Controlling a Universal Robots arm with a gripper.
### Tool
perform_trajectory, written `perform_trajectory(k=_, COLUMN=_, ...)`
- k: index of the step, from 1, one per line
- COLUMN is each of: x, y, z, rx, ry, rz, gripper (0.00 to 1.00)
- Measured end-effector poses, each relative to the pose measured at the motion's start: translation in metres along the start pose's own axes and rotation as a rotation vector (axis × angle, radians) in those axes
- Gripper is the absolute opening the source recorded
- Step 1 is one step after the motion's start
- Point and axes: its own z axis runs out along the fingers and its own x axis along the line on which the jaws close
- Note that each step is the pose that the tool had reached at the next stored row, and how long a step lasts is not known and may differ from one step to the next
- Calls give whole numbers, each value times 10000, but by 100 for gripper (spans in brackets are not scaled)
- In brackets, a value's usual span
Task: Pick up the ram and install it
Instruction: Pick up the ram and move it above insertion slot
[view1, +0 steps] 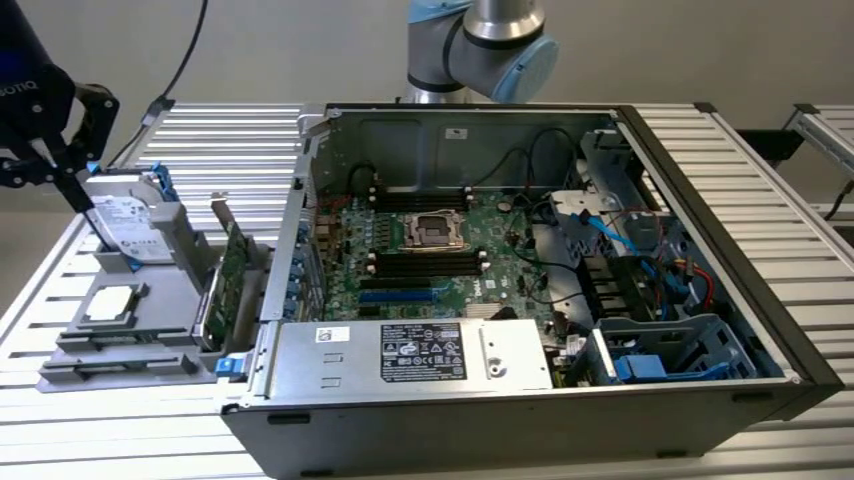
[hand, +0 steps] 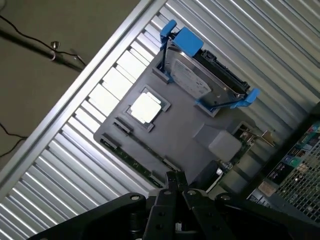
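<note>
The ram (hand: 132, 161) is a thin green stick lying in a slot along one edge of the grey fixture (hand: 185, 135). My gripper (hand: 176, 181) hovers above the fixture with its fingers pressed together and nothing between them; in the wrist view the tips line up with one end of the ram. In the exterior view the gripper (view1: 83, 198) hangs at the far left, in front of the upright hard drive (view1: 130, 225). The open computer case (view1: 534, 250) shows its motherboard with black memory slots (view1: 424, 262).
On the fixture (view1: 94, 365) are a hard drive in a blue bracket (hand: 202, 75), a square processor (hand: 145, 107) and an upright green expansion card (view1: 234, 280) next to the case wall. Everything rests on a slatted aluminium table (view1: 747, 150). Cables hang behind the table at the exterior view's left.
</note>
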Motion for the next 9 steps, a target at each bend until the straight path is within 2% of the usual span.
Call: perform_trajectory(k=9, x=0, y=0, z=10, rx=10, ry=52, rz=-1639, gripper=11)
